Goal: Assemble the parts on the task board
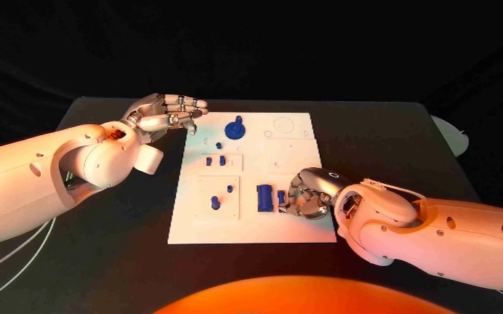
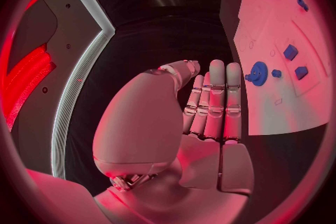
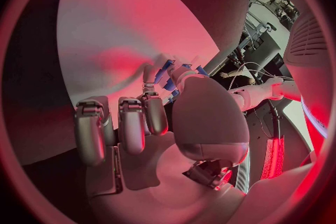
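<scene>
The white task board [image 1: 283, 227] lies in the middle of the black table. A blue gear [image 1: 238, 129] sits near its far edge, and several small blue parts [image 1: 215, 201] stand in its left recesses. Near the board's front, a wide blue block [image 1: 265, 198] stands beside a narrow blue part [image 1: 281, 199]. My right hand [image 1: 306, 198] hovers over the board beside that narrow blue part [image 3: 167, 75], thumb and a finger closed, the other fingers curled. My left hand [image 1: 163, 114] hovers off the board's far left corner, holding nothing, its fingers [image 2: 213, 101] straight beside the gear [image 2: 257, 73].
A pale rounded object [image 1: 453, 136] sits at the table's right edge. Bare black table [image 1: 115, 212] lies to the left of the board and in front of it. The board's far right part has only empty outlines [image 1: 285, 126].
</scene>
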`<action>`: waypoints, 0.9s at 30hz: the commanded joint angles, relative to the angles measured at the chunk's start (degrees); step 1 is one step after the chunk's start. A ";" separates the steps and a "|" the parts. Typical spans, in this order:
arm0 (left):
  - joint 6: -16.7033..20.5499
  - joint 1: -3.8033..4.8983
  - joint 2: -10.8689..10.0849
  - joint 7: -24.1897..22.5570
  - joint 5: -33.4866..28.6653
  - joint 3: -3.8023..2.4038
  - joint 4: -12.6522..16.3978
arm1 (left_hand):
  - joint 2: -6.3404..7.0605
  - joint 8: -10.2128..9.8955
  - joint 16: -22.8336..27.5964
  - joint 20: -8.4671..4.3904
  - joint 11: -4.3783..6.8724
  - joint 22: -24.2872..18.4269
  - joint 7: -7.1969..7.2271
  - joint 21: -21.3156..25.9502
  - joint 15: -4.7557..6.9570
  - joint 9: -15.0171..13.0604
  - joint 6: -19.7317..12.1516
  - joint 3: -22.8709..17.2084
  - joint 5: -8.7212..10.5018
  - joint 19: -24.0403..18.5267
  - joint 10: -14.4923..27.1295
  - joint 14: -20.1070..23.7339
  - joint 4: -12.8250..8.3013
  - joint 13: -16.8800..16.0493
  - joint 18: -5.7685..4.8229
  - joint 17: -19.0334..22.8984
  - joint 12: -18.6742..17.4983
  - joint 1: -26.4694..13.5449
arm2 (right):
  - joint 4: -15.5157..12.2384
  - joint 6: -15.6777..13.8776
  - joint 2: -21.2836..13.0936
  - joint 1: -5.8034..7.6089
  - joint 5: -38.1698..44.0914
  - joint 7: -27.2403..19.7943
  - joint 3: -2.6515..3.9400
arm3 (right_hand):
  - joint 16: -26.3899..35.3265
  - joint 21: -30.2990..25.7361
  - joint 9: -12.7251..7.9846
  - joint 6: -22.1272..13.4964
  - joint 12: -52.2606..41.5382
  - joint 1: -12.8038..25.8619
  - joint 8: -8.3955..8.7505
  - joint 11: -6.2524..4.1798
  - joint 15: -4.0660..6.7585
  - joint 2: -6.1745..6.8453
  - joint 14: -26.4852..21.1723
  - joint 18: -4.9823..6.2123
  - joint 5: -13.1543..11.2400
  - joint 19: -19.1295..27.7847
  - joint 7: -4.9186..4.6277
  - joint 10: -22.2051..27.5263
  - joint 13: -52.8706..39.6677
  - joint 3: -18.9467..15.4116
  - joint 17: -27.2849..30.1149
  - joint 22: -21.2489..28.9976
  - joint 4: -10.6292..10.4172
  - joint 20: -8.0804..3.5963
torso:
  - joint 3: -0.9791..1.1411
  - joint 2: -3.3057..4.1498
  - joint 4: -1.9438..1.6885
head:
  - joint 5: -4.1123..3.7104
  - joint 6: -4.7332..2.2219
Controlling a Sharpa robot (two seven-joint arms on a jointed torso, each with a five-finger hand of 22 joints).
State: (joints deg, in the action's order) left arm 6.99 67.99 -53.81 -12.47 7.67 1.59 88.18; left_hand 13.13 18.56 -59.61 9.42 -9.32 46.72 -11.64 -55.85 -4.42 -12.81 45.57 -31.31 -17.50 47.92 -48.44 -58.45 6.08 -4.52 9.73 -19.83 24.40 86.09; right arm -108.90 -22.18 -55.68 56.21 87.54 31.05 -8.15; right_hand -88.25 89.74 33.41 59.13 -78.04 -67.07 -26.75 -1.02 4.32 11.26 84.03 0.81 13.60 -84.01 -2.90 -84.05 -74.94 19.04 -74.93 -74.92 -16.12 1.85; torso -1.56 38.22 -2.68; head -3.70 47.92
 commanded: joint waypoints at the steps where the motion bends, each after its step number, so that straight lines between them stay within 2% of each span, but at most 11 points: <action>1: -0.91 0.04 0.05 -0.29 -0.08 -0.02 0.05 | 0.11 0.16 0.19 0.24 -0.04 0.08 -1.46 -0.38 -0.04 0.08 -0.51 -0.03 -0.13 -0.29 0.28 0.34 -0.29 0.08 0.87 0.06 0.23 -0.65 | -0.25 0.20 -0.19 -0.16 1.32 -0.35 -0.06 | -0.37 0.26 -0.10 -0.25 -0.13 -0.30 -0.35 -0.30 0.42 -0.01 5.23 -0.81 -0.28 -5.99 0.12 -0.77 -7.42 -0.17 -11.26 -15.08 0.04 -0.21 | 0.03 -0.05 0.03 | 0.00 -0.11; 7: -0.91 0.03 0.12 -0.33 -0.08 0.02 -0.07 | 0.11 0.16 0.19 0.24 -0.04 0.08 -1.46 -0.38 -0.04 0.08 -0.51 -0.03 -0.13 -0.29 0.28 0.34 -0.29 0.08 0.87 0.06 0.23 -0.65 | -1.23 -3.25 -0.99 0.06 0.57 -2.42 -0.04 | -0.29 0.26 -0.28 -0.31 0.24 1.53 -0.18 -0.10 0.27 -0.23 5.18 -0.81 0.26 -5.99 -0.11 -0.62 -7.23 -1.47 -11.06 -15.08 -0.64 -0.14 | -0.02 -0.12 0.01 | -0.08 -0.26; 12: -0.90 0.01 0.29 -0.46 -0.09 0.10 -0.20 | 0.05 0.21 0.18 0.24 -0.04 0.10 -1.46 -0.40 -0.02 0.08 -0.49 -0.12 -0.14 -0.29 0.29 0.34 -0.38 0.09 0.87 0.08 0.32 -0.67 | -1.58 -8.86 -1.95 0.96 -2.83 -7.38 -0.02 | 0.26 -1.60 -0.63 -1.40 3.53 2.70 0.52 0.27 -0.01 -0.04 4.88 -0.41 0.84 -5.23 -0.56 0.98 -5.21 -2.83 -9.67 -14.53 -0.60 0.06 | -0.11 -0.26 0.04 | -0.28 -0.72; 15: -0.85 -0.08 0.56 -0.64 -0.13 0.15 -0.46 | 0.05 0.21 0.18 0.24 -0.04 0.10 -1.46 -0.40 -0.02 0.08 -0.49 -0.12 -0.14 -0.29 0.29 0.34 -0.38 0.09 0.87 0.08 0.32 -0.67 | -1.30 -13.02 -2.45 1.72 -7.62 -12.67 0.00 | 0.95 -4.10 -1.07 -3.16 6.66 2.65 1.59 0.81 -0.42 0.06 4.49 0.13 1.00 -4.19 -1.22 2.62 -3.28 -3.53 -8.09 -13.79 -0.59 0.35 | -0.15 -0.39 0.00 | -0.42 -1.14; 16: -0.80 -0.10 0.62 -0.71 -0.16 0.17 -0.54 | 0.05 0.21 0.18 0.24 -0.04 0.10 -1.46 -0.40 -0.02 0.08 -0.49 -0.12 -0.14 -0.29 0.29 0.34 -0.38 0.09 0.87 0.08 0.32 -0.67 | -1.12 -13.87 -2.51 1.97 -8.93 -13.97 0.01 | 1.52 -6.24 -1.42 -4.49 8.02 2.17 2.47 1.28 -0.82 -0.05 4.19 0.57 1.02 -3.29 -1.78 3.38 -2.44 -3.86 -6.85 -13.16 -0.55 0.66 | -0.19 -0.48 -0.01 | -0.50 -1.26; 18: -0.59 -0.15 0.81 -0.99 -0.34 0.25 -0.77 | 0.05 0.21 0.18 0.24 -0.04 0.10 -1.46 -0.40 -0.02 0.08 -0.49 -0.12 -0.14 -0.29 0.29 0.34 -0.38 0.09 0.87 0.08 0.32 -0.67 | -0.32 -15.77 -2.60 2.76 -12.85 -17.77 0.01 | 2.18 -8.18 -1.61 -5.17 9.93 1.69 2.96 1.58 -1.07 -0.15 3.83 0.97 1.18 -2.48 -2.12 4.40 -1.23 -4.01 -5.43 -12.58 -0.51 0.87 | -0.27 -0.72 0.04 | -0.57 -1.58; 20: -0.10 -0.22 1.07 -1.55 -0.74 0.37 -1.10 | 0.04 0.23 0.17 0.24 -0.04 0.10 -1.46 -0.40 -0.03 0.08 -0.49 -0.12 -0.14 -0.30 0.29 0.34 -0.36 0.09 0.87 0.09 0.34 -0.73 | 1.03 -17.48 -2.59 3.82 -18.57 -22.38 0.02 | 2.42 -9.00 -1.85 -6.05 11.01 0.99 3.60 1.86 -1.29 -0.23 3.72 1.13 1.39 -2.14 -2.47 4.99 -0.53 -4.06 -5.04 -12.34 -0.44 1.07 | -0.38 -1.02 0.09 | -0.59 -1.78; 22: 0.55 -0.32 1.47 -2.39 -1.32 0.52 -1.55 | -0.04 0.30 0.14 0.26 -0.04 0.09 -1.47 -0.39 -0.06 0.07 -0.43 -0.11 -0.12 -0.31 0.20 0.32 -0.27 0.07 0.86 0.10 0.45 -0.96 | 2.88 -18.37 -2.43 4.96 -25.39 -27.22 0.02 | 3.02 -10.90 -2.09 -6.70 12.18 -0.13 4.23 2.23 -1.69 -0.28 3.44 1.50 1.08 -1.35 -2.92 5.68 0.26 -4.22 -3.93 -11.76 -0.53 1.41 | -0.57 -1.51 0.11 | -0.81 -2.47; 23: 0.91 -0.37 1.69 -2.84 -1.62 0.58 -1.79 | -0.04 0.30 0.14 0.26 -0.04 0.09 -1.47 -0.39 -0.06 0.06 -0.42 -0.11 -0.12 -0.31 0.20 0.32 -0.26 0.07 0.85 0.10 0.46 -0.97 | 3.93 -18.36 -2.26 5.50 -28.71 -29.44 0.02 | 6.83 -20.59 -2.31 -7.78 20.99 -2.07 4.91 2.63 -1.87 -0.62 1.23 3.43 1.23 2.82 -3.37 10.60 5.78 -3.68 3.40 -8.78 0.28 1.61 | -0.65 -1.72 0.11 | -0.93 -2.78; 25: 1.86 -0.52 2.22 -4.01 -2.44 0.69 -2.41 | -0.15 0.54 0.03 0.33 0.06 -0.03 -1.33 -0.16 -0.06 0.01 -0.19 0.00 -0.06 -0.44 -0.22 0.30 0.09 0.00 0.85 0.11 0.86 -1.73 | 6.83 -17.40 -1.58 6.73 -37.03 -34.64 0.02 | 10.35 -28.95 -2.46 -8.51 28.86 -5.93 5.50 3.03 -2.26 -1.47 -0.53 4.90 0.68 6.50 -3.81 15.09 11.03 -2.35 8.57 -5.89 1.26 2.05 | -0.85 -2.25 0.19 | -1.04 -3.40; 27: 2.92 -0.63 2.75 -5.24 -3.30 0.77 -3.07 | -0.15 0.66 -0.01 0.35 0.17 -0.15 -1.21 0.04 -0.03 -0.01 -0.10 0.07 -0.02 -0.52 -0.57 0.34 0.26 -0.05 0.86 0.12 1.14 -2.12 | 9.85 -15.94 -0.69 7.76 -44.87 -38.87 0.02 | 11.87 -31.16 -2.49 -8.55 31.46 -6.90 5.69 3.37 -2.44 -1.76 -1.04 5.24 0.17 7.31 -4.07 16.24 13.12 -2.06 10.25 -4.89 1.04 2.25 | -0.98 -2.71 0.29 | -0.95 -4.06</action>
State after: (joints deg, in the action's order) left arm 7.96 67.37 -51.31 -14.16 6.59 2.41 85.34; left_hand 13.09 18.98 -59.61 9.62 -9.10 46.61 -11.64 -56.07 -4.41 -12.81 45.57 -31.31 -17.50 47.71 -48.65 -58.46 6.08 -4.52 9.73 -19.78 25.35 84.31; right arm -99.91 -37.34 -56.64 63.78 59.96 4.40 -8.11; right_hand -76.31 58.65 30.99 50.86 -46.33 -74.50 -21.26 2.21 1.82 9.29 83.12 5.32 13.39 -76.77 -7.01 -67.71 -61.61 17.15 -64.48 -74.95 -14.53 4.09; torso -2.24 36.38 -2.53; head -4.62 44.66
